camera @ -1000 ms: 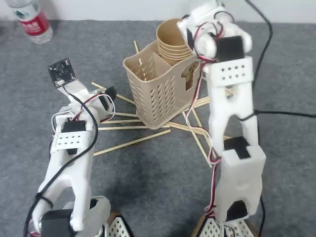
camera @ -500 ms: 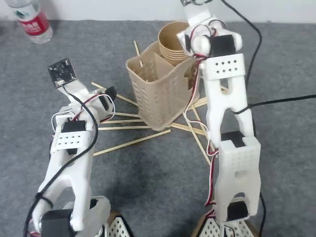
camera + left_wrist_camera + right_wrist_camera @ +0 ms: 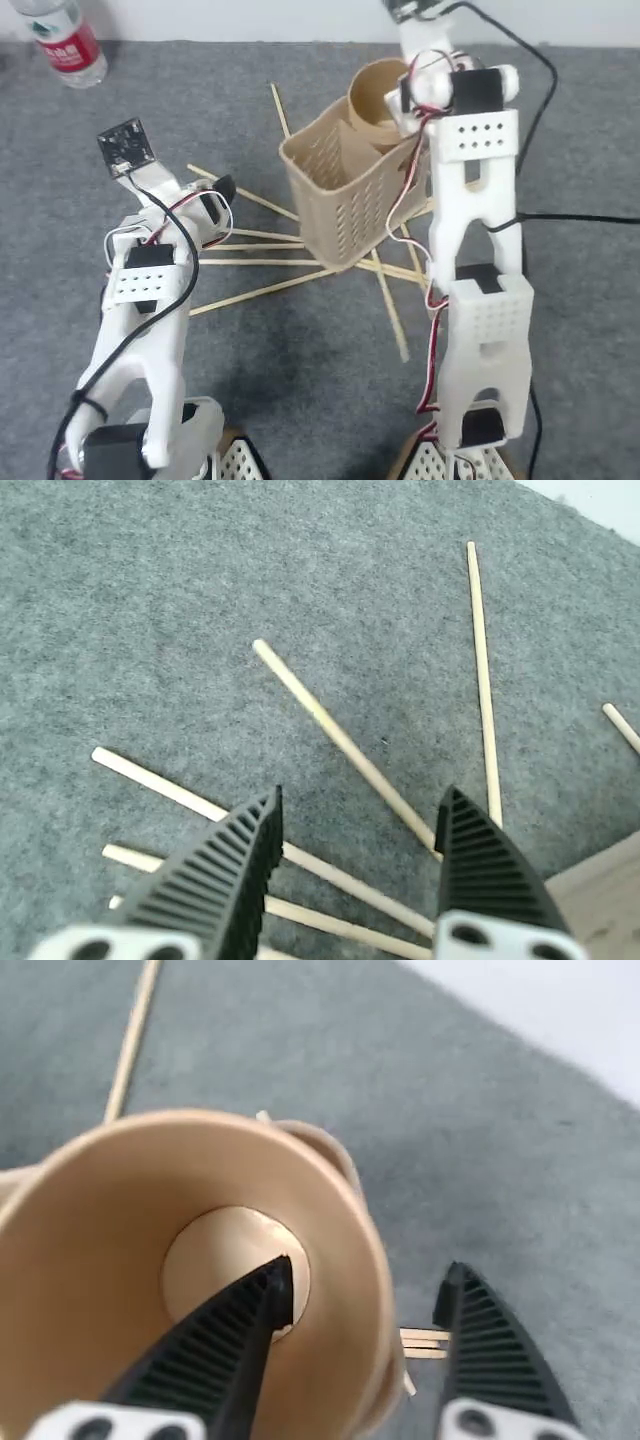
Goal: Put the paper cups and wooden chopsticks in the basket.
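Beige perforated plastic basket stands mid-table on the grey felt mat, toward the far side. A nested stack of brown paper cups sits in its far right part, rim up.

Right gripper is over the stack. Fingers are spread wide, one down inside the top cup and the other outside its wall, so the rim lies between them. Neither pad is seen pressing, so nothing is held.

Left gripper hangs low over the mat left of the basket, fingers wide apart and empty.

Thin pale wooden chopsticks lie scattered flat on the mat, fanned out to the left, near and right of the basket. Several run up to or under its near base. From the left wrist, a few cross below the open fingers.

Clear plastic water bottle stands at the far left corner.

Handling, as judged:
- Cups: very light and thin-walled, and they would crush under a hard squeeze. Pinch the rim, one finger inside and one outside. Nested cups may separate.
- Chopsticks: light, stiff and narrow, and likely to roll or pivot. Pinch across the middle so the stick balances.
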Available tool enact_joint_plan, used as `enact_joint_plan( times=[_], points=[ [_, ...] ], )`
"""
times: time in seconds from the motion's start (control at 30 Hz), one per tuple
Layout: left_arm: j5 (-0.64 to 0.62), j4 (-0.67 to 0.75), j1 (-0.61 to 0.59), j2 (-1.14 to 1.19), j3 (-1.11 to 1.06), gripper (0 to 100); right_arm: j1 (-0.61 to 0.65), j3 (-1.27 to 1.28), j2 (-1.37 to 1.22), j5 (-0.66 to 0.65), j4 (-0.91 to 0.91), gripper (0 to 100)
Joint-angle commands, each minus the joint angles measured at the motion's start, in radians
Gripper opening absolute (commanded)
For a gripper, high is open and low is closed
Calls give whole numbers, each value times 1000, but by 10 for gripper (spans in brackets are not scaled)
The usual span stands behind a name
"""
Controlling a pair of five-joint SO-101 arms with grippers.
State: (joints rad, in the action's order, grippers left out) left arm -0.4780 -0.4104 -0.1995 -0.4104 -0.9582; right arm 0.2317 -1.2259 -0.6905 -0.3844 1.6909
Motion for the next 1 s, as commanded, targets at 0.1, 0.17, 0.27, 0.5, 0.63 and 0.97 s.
enact_joint_plan(
  times=[0.1, 0.17, 0.27, 0.5, 0.63, 0.97],
  points=[
    [11, 15, 9, -18, 1, 235, 48, 61, -96, -123, 39, 6],
    [11, 15, 9, -18, 1, 235, 45, 64, -133, -130, 51, 9],
    [11, 15, 9, -17, 1, 235, 30, 61, -159, -135, 81, 8],
    [11, 18, 9, -17, 1, 235, -24, -49, -18, -130, 96, 8],
    [11, 18, 9, -17, 1, 235, -45, -78, 125, -127, 99, 8],
    [11, 18, 9, -17, 1, 235, -171, 18, 351, -86, 99, 8]
  ],
)
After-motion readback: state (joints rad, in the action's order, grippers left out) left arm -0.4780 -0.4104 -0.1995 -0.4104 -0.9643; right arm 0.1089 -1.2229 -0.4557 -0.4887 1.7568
